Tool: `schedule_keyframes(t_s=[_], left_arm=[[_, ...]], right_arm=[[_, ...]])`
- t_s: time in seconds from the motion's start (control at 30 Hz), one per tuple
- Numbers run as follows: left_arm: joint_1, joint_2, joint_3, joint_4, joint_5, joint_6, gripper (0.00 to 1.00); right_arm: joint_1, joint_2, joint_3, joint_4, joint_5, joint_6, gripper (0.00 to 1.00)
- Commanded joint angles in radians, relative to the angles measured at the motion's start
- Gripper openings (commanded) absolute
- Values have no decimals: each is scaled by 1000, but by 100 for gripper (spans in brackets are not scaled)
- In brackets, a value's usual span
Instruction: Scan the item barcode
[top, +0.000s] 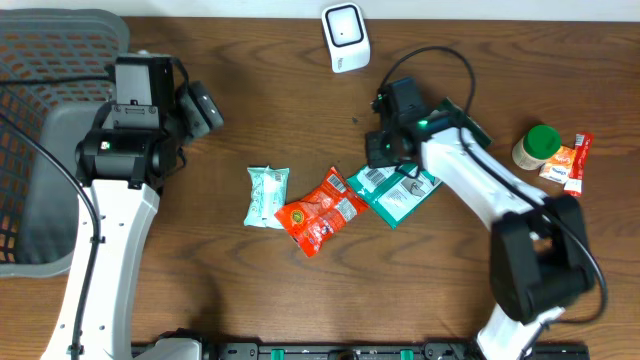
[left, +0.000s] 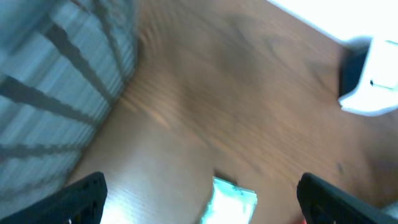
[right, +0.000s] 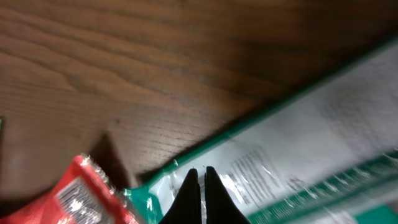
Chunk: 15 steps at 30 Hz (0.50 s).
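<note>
A white barcode scanner (top: 346, 37) stands at the table's back edge; it shows blurred at the right of the left wrist view (left: 372, 81). Three packets lie mid-table: a pale mint one (top: 266, 196), a red one (top: 320, 212) and a green-and-white one (top: 400, 190). My right gripper (top: 383, 152) is down at the green packet's upper left corner. In the right wrist view its fingertips (right: 199, 171) are shut together on the packet's white printed face (right: 311, 149), beside the red packet (right: 87, 199). My left gripper (left: 205, 196) hangs wide open over bare table between the basket and the mint packet (left: 231, 200), holding nothing.
A grey mesh basket (top: 40, 60) fills the left side of the table, close to the left arm (left: 56, 81). A green-lidded jar (top: 538, 145) and orange-red sachets (top: 570, 163) sit at the right edge.
</note>
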Motion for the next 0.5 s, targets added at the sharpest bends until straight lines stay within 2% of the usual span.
schedule_keyframes(t_s=[0.0,0.03,0.07,0.17,0.47], left_arm=[[-10,20,10,-2,266,74,89],[-20,29,10,-2,330,110,87],[-37,43,10,-3,390,148,79],[-137,119,10,0,426,213,70],[-319,268,10,44,426,249,66]], right_arm=[[17,62,-4,9,-12,-17,1],[17,71,-4,0,-13,-17,1],[17,77,-4,-20,-12,-16,1],[23,87,-8,-131,-16,3,1],[29,78,-20,-390,-12,-35,1]])
